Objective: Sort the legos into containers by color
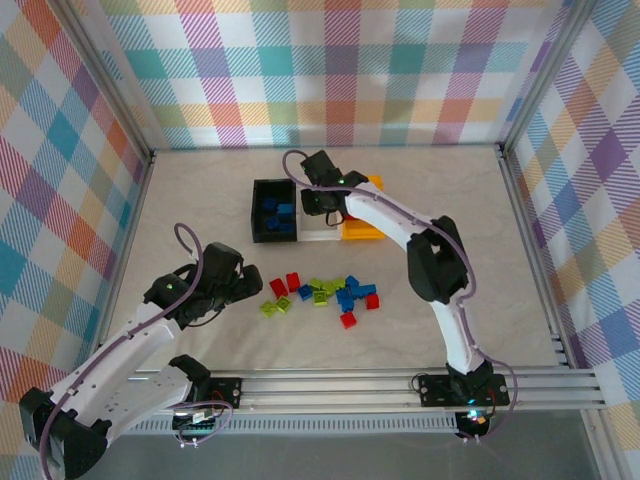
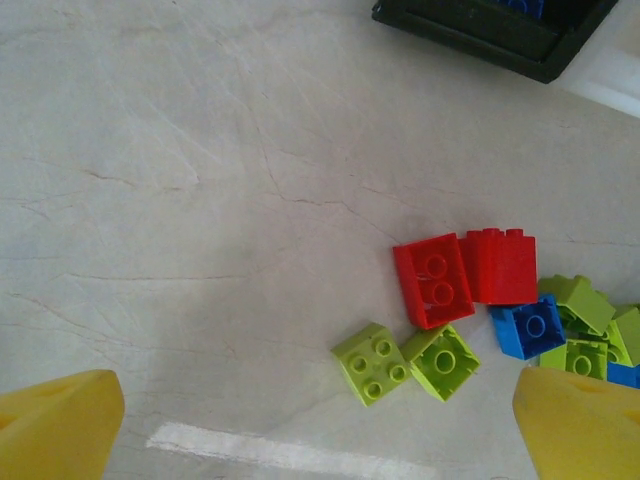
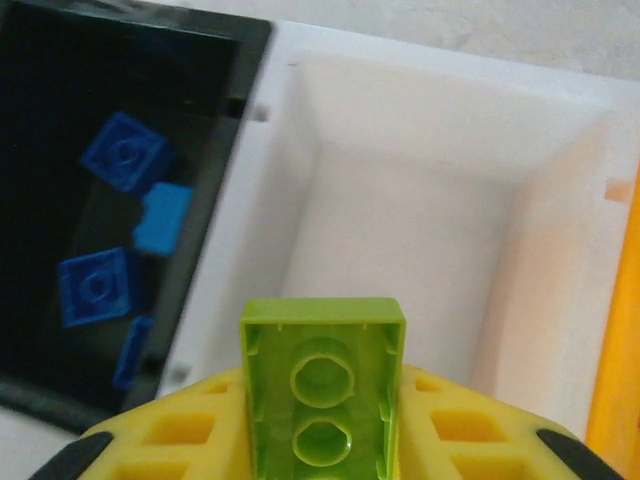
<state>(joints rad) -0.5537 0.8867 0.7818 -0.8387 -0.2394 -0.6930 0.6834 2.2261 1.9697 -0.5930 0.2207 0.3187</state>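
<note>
Closest to my right wrist camera is a lime green plastic brick [image 3: 322, 390], its hollow underside facing the lens, clenched between the yellow fingers [image 3: 170, 440] of my right hand [image 3: 322, 440]. I hold it over the row of containers, above the middle one. Running left to right beneath it: the small black rectangular plastic bin [image 3: 215, 180] with several blue studded bricks [image 3: 125, 150] lying loose on its floor, then the clear-white plastic bin [image 3: 400, 200] directly under my grip, then the edge of the orange plastic bin [image 3: 620, 350] touching the white one's right wall. From above, the three bins sit side by side toward the far part of the pale marbled bench [image 1: 200, 200], my right arm reaching across to them. Nearer the arm bases, my left hand [image 1: 238, 285] hangs low over the bench with its yellow fingers [image 2: 60, 425] spread wide, released. Just to its right lies the loose scatter of legos: two lime green square bricks [image 2: 372, 363] side by side, two red bricks [image 2: 433, 280] touching each other behind them, a blue brick [image 2: 528, 327] beside those, then a tighter cluster of lime and blue bricks [image 1: 345, 292] with two more red bricks [image 1: 348, 320] at its right end, all well apart from the bins.
</note>
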